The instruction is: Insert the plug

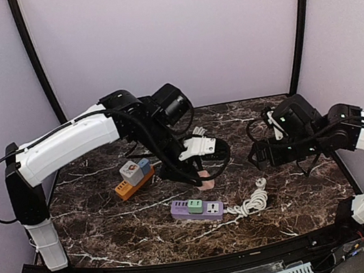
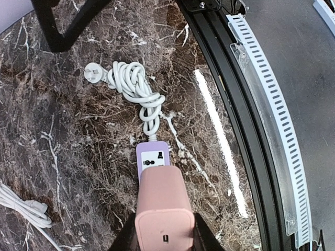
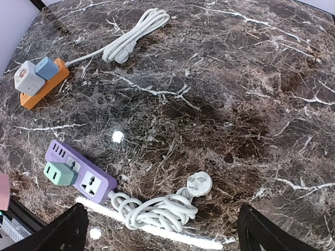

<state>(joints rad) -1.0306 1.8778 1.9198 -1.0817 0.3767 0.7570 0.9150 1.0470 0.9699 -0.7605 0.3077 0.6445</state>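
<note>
Pink plug [image 2: 159,204] lengthwise toward purple strip [image 2: 153,156]

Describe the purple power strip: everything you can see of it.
The purple power strip is a flat lilac plastic bar lying on the marble table near its front edge. Small ports sit at one end, a green adapter is plugged in at the middle, and one white-faced socket stands free. Its white cord leaves the socket end in a knotted coil, plug unconnected.

Glossy marbled table [image 1: 112,217]; matt plastic plug [image 2: 159,201]
</note>
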